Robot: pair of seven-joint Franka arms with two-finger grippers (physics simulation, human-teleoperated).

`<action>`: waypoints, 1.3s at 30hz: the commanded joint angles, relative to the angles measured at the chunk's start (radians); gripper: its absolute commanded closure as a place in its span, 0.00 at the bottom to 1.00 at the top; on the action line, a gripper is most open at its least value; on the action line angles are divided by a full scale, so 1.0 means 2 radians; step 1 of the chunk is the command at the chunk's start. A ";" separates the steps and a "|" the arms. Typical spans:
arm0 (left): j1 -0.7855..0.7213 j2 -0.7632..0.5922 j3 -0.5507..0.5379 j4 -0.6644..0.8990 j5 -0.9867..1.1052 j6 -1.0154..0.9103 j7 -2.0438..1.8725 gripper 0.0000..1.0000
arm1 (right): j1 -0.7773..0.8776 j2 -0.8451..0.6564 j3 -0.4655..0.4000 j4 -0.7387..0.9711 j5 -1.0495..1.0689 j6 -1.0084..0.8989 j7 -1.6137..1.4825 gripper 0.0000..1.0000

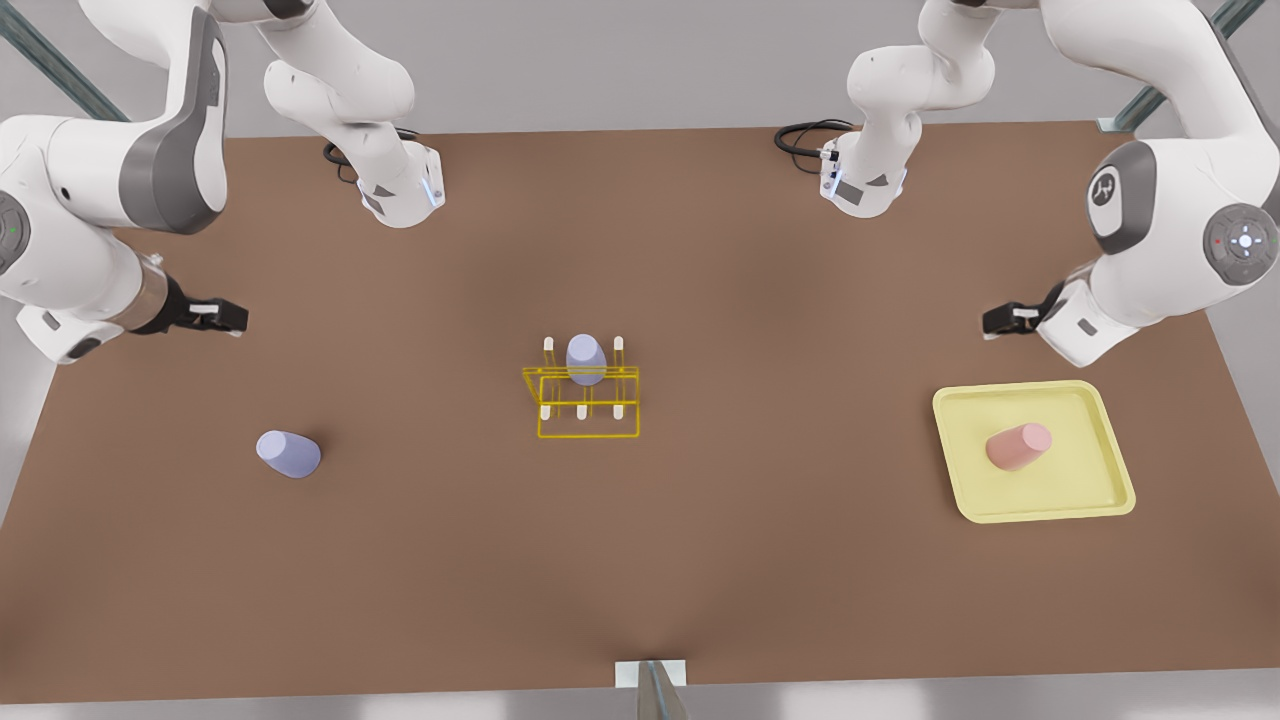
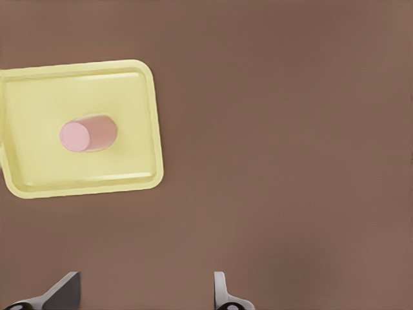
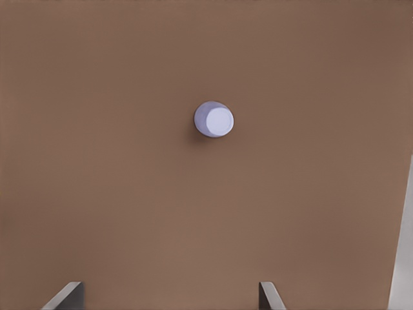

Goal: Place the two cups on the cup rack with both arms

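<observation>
Left gripper (image 1: pixel 1000 320): over on the front view's right, hanging above the brown table (image 1: pixel 700 560) just up and left of the yellow tray (image 1: pixel 1110 480). In its own wrist view its two fingertips (image 2: pixel 222 294) stand well spread at the frame's lower edge, with nothing between them but bare table (image 2: pixel 290 161).

Right gripper (image 1: pixel 228 316): over on the front view's left, above the table and up-left of the loose lavender cup (image 1: pixel 289 453). In the right wrist view its fingers (image 3: pixel 268 296) are set wide apart at the bottom edge, holding nothing.

Pink cup (image 1: pixel 1018 446): sits on the yellow tray in the lower right of the front view, mouth down by the look of it, flat base showing. In the left wrist view the pink cup (image 2: pixel 88 134) is at centre left, inside the tray (image 2: pixel 145 129), well apart from the fingertips.

Loose lavender cup: alone on the table in the lower left of the front view, well apart from the rack. In the right wrist view the lavender cup (image 3: pixel 213 120) shows its round flat end just above frame centre, clear of the fingers.

Cup rack (image 1: pixel 585 400): thin yellow wire frame with cream pegs, right at the middle of the front view.

Second lavender cup (image 1: pixel 585 360): already sitting on the rack's far row of pegs, between two bare pegs.

Arms: both hang high and clear of the cups.
</observation>
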 commanded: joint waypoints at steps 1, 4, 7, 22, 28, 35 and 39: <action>0.001 0.000 0.000 0.000 -0.001 0.020 0.009 0.00 | 0.001 0.001 0.000 0.000 0.000 0.020 0.015 0.00; 0.003 0.026 0.005 0.001 0.003 0.054 0.007 0.00 | 0.003 0.076 0.001 0.047 0.002 0.009 0.038 0.00; 0.047 0.127 0.024 0.000 0.001 0.176 0.011 0.00 | 0.002 0.174 0.001 0.058 -0.003 0.050 0.039 0.00; 0.093 0.242 0.030 -0.016 0.003 0.317 0.214 0.00 | -0.078 0.204 0.001 -0.102 0.088 0.402 -0.171 0.00; 0.103 0.240 0.030 -0.051 0.003 0.343 0.212 0.00 | -0.092 0.211 -0.002 -0.117 0.082 0.411 -0.182 0.00; 0.103 0.246 0.030 -0.077 0.003 0.388 0.211 0.00 | -0.096 0.188 -0.002 -0.201 0.081 0.521 -0.221 0.00; 0.105 0.253 0.030 -0.076 0.002 0.395 0.211 0.00 | -0.095 0.188 -0.002 -0.220 0.081 0.524 -0.225 0.00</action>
